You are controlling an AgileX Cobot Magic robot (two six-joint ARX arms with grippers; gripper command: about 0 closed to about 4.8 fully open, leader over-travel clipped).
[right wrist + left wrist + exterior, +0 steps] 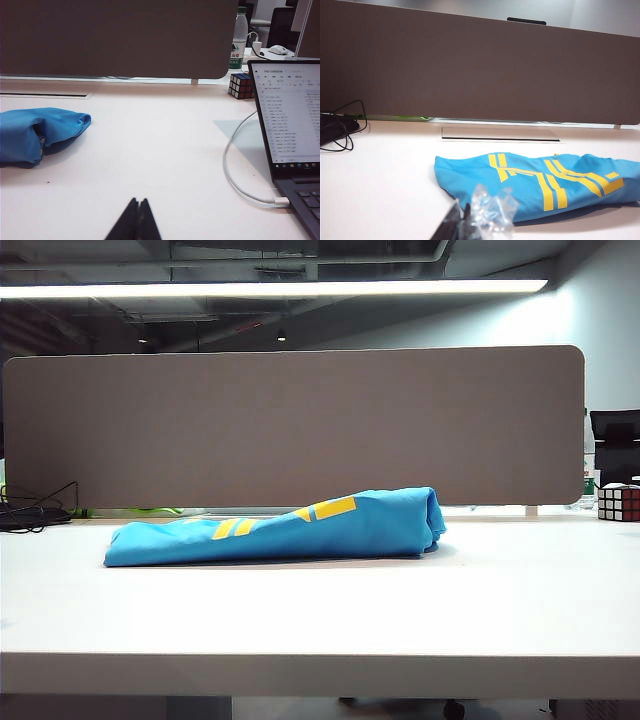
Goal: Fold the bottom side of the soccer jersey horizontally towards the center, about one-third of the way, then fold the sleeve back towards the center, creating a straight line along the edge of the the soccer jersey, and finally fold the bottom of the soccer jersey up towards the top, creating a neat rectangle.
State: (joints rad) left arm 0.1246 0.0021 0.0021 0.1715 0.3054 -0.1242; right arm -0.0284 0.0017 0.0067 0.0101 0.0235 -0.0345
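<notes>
The soccer jersey [290, 528] is laid folded on the table [320, 610], left of centre in the exterior view, before the partition panel [290, 425]. A cube puzzle [618, 502] is set at the far right edge, well apart from it, and cables [35, 512] are gathered at the far left. In the right wrist view, a laptop [290, 135] is placed beside the cube, with a bottle [239, 40] behind. The left gripper [457, 225] is held closed well back from the jersey; the right gripper [136, 220], closed, is held over bare table.
</notes>
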